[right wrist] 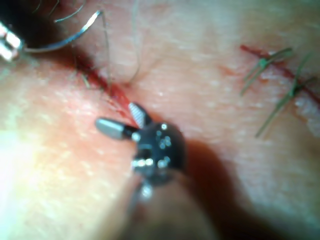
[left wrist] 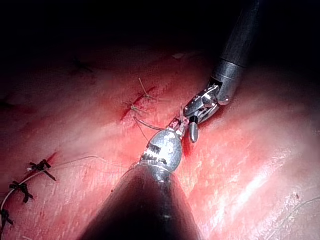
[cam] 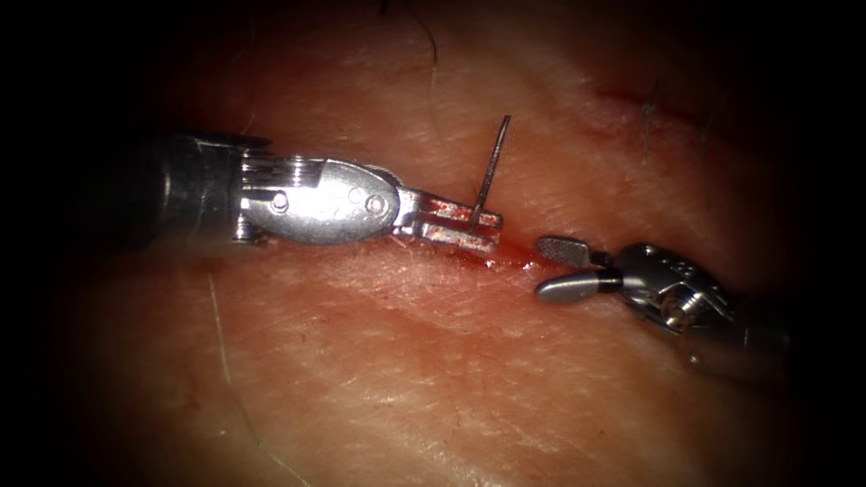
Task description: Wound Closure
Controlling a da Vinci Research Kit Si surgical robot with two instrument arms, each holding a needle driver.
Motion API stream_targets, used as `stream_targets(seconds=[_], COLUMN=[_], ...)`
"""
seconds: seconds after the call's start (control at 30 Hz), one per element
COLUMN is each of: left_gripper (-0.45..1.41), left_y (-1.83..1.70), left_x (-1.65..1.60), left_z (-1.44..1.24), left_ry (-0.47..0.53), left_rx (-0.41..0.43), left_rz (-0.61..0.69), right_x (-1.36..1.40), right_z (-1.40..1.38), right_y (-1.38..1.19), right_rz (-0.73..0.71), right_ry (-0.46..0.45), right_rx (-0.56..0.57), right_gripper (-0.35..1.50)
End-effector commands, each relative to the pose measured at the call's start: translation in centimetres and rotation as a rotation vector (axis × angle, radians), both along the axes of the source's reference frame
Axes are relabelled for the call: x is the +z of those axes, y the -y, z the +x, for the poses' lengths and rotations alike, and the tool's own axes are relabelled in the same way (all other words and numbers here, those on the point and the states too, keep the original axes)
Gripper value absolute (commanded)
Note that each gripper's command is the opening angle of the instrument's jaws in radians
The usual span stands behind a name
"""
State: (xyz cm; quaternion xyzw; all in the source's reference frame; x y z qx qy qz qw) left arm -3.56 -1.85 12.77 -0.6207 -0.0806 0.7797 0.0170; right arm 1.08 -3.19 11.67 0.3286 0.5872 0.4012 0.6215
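Surgical practice bench: sutured tissue

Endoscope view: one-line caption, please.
Left tool grips the needle over the cut; right tool open, holding nothing.

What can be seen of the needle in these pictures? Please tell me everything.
The needle is a thin, curved piece of grey metal. The left gripper is shut on it near one end, at the jaws' tip. From there it rises upward over the tissue above the cut, and the visible part is not in the tissue. In the right wrist view its curve shows clearly. The right gripper is open beside it, apart from it, holding nothing.
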Motion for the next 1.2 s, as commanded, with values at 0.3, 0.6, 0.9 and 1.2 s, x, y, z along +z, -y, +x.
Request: stream_targets(seconds=[0.3, 0.6, 0.9, 1.2], left_gripper=[-0.45, -0.45, -0.45, -0.45], left_y=[-0.47, -0.18, 0.60, 1.16], left_x=[-0.18, -0.13, 0.20, 0.52], left_z=[0.05, 0.09, 0.03, -0.17], left_ry=[0.011, 0.002, -0.012, -0.076], left_rx=[-0.074, -0.097, -0.086, -0.025], left_rz=[-0.085, -0.117, -0.180, -0.302], right_x=[0.01, -0.04, -0.15, -0.23], right_z=[0.02, -0.08, -0.11, 0.10], right_y=[0.07, 0.00, -0.09, -0.21], right_rz=[0.045, 0.104, 0.162, 0.233], right_ry=[-0.030, -0.062, -0.105, -0.106], right_rx=[-0.011, -0.009, -0.006, 0.011], right_gripper=[1.11, 1.08, 1.08, 1.04])
